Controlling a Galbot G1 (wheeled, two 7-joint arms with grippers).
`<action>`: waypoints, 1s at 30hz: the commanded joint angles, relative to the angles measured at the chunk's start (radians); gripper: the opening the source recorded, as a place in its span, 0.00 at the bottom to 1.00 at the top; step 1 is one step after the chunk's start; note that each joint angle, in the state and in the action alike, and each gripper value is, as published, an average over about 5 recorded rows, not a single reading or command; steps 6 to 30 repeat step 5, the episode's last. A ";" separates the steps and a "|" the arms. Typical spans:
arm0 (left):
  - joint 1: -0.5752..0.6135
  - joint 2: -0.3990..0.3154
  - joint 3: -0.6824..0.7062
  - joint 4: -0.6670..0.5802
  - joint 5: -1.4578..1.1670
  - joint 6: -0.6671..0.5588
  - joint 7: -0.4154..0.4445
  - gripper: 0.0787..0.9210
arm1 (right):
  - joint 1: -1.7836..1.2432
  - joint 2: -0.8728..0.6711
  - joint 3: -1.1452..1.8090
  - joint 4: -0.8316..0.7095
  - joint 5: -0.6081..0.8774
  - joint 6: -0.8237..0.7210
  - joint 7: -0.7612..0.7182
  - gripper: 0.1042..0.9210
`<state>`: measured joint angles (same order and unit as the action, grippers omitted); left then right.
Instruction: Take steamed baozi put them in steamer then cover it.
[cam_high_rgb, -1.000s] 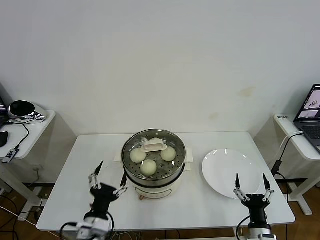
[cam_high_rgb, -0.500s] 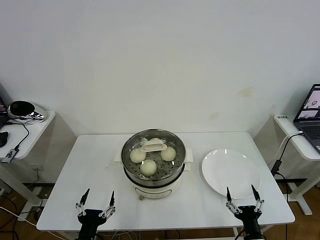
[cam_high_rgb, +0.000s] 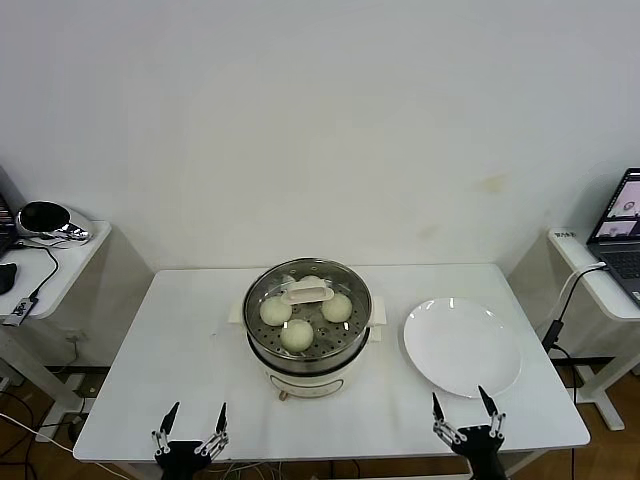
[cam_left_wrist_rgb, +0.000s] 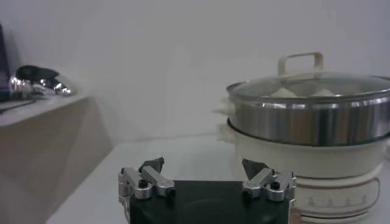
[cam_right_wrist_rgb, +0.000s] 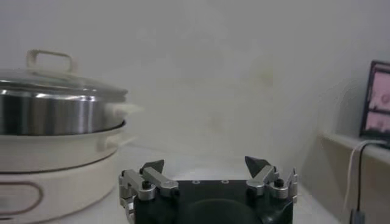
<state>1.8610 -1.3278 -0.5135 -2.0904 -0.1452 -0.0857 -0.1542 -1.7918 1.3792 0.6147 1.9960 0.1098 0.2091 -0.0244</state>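
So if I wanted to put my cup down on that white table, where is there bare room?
The widest bare stretch of the table lies left of the steamer. A narrower bare strip runs along the near edge, between the left gripper and right gripper. The right end is crowded: the white plate fills it.

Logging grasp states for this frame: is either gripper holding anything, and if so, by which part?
Nothing is held. The left gripper and right gripper both sit open at the table's near edge, away from the covered steamer.

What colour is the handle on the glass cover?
Cream-white; the handle on the cover shows best in the head view.
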 joint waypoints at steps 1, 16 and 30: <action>0.001 -0.010 -0.007 0.043 -0.034 -0.021 0.013 0.88 | -0.025 -0.007 -0.022 0.041 0.044 -0.102 -0.014 0.88; 0.000 -0.013 -0.006 0.054 -0.023 -0.040 0.009 0.88 | -0.023 -0.007 -0.028 0.035 0.033 -0.097 -0.011 0.88; 0.000 -0.013 -0.006 0.054 -0.023 -0.040 0.009 0.88 | -0.023 -0.007 -0.028 0.035 0.033 -0.097 -0.011 0.88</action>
